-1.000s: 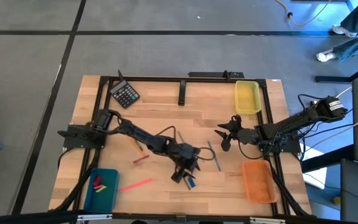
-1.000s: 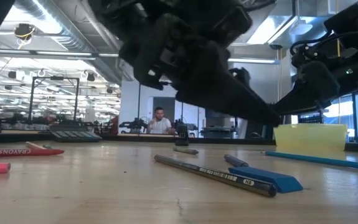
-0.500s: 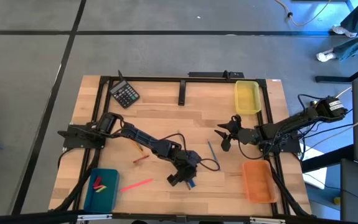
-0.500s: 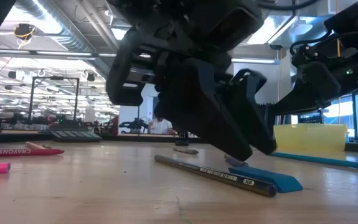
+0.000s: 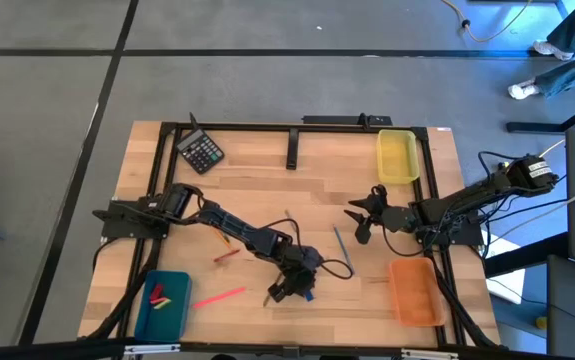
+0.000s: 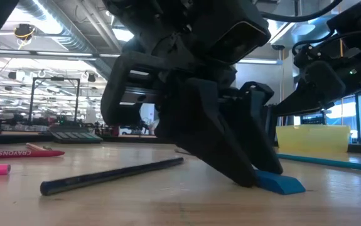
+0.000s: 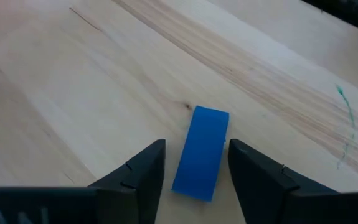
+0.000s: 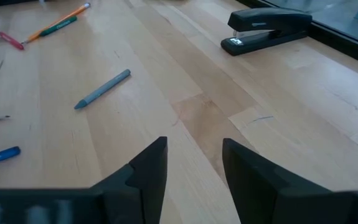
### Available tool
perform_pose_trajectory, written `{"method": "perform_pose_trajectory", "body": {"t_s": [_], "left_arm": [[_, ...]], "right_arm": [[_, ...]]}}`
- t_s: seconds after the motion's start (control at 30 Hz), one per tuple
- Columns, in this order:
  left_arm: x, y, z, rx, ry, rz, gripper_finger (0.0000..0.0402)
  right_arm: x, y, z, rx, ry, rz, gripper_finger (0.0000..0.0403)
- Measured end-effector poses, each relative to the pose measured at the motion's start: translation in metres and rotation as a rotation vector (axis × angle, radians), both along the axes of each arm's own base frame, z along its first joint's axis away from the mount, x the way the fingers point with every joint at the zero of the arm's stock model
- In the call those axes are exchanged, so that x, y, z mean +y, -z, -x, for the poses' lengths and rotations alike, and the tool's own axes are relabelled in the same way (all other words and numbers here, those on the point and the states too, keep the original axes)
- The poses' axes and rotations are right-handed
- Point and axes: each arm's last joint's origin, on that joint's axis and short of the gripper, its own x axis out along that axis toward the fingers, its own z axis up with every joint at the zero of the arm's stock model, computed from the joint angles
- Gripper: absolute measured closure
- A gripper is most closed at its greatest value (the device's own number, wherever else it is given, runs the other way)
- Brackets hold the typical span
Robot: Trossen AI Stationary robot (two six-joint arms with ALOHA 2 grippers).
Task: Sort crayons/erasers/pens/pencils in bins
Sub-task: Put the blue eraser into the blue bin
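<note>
The left gripper [image 7: 195, 167] sits low on the table [image 5: 267, 190] near its front edge, fingers apart either side of a blue eraser [image 7: 202, 153] — astride it, not clamped. The right gripper [image 5: 360, 217] waits open near the yellow bin [image 5: 397, 157].

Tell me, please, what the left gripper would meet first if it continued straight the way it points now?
Most likely the blue eraser, which lies between the open fingers of the left gripper, on the table.
</note>
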Motion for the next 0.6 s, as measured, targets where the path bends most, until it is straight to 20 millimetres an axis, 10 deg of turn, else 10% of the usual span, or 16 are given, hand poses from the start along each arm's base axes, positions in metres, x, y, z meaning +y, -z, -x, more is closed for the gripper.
{"method": "perform_pose_trajectory", "body": {"t_s": [0.6], "left_arm": [[0.003,-0.007,-0.001,0.054,-0.115,-0.013,0.0327]], "right_arm": [[0.001,0.000,0.000,0.002,-0.018,-0.014,0.0246]]}}
